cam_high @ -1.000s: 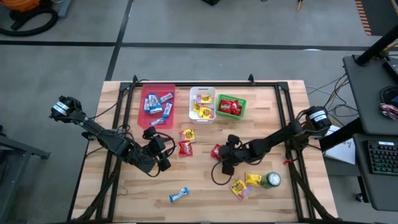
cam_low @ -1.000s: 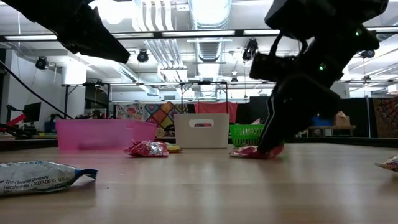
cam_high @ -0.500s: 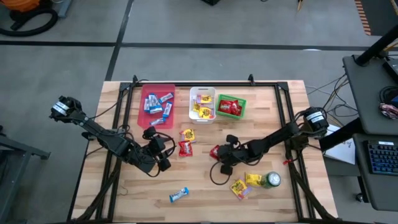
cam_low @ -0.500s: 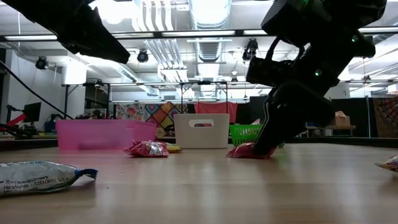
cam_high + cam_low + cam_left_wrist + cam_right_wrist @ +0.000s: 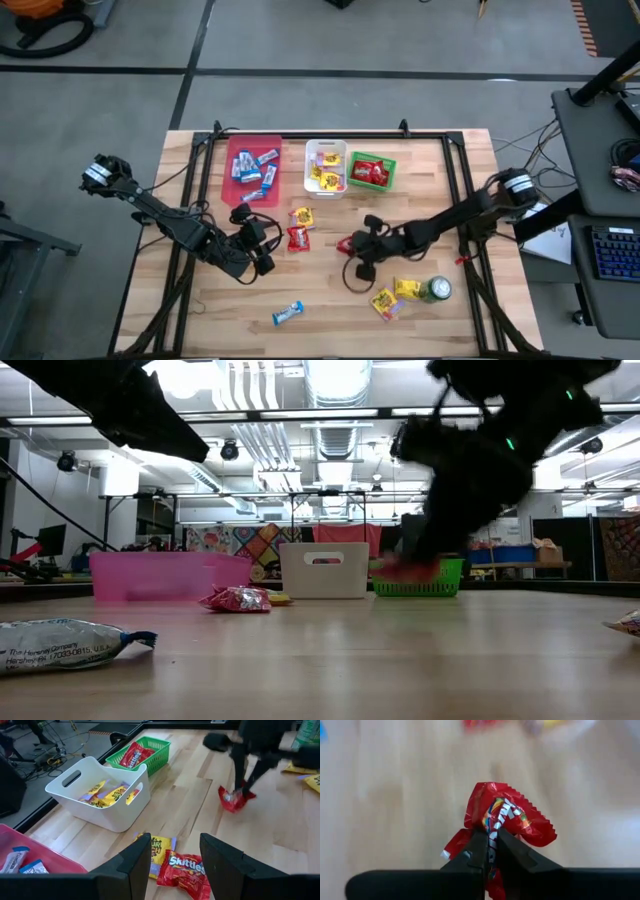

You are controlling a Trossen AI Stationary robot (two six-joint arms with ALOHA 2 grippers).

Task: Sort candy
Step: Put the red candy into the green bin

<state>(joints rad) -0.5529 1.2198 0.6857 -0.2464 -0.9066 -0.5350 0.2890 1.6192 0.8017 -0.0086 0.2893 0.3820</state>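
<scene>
While the left tool (image 5: 262,247) waits released beside two sweets on the wooden desk (image 5: 330,300), the right tool (image 5: 490,851) at mid-desk grips a crinkled red candy packet (image 5: 507,822) between its fingertips, raised above the surface.

From my station the table (image 5: 470,300) read as pale wooden planks with a smooth, faintly satin finish. At its twelve o'clock edge stood three plastic bins: the pink bin (image 5: 232,149) translucent and glossy, the white bin (image 5: 312,186) opaque and smooth, the green basket (image 5: 390,172) an open mesh. The red packet (image 5: 506,822) pinched in the right gripper (image 5: 489,854) was shiny crinkled foil with a serrated edge. The gripper's fingers (image 5: 472,854) looked matt black plastic. A green can (image 5: 436,290) had a metallic sheen.
</scene>
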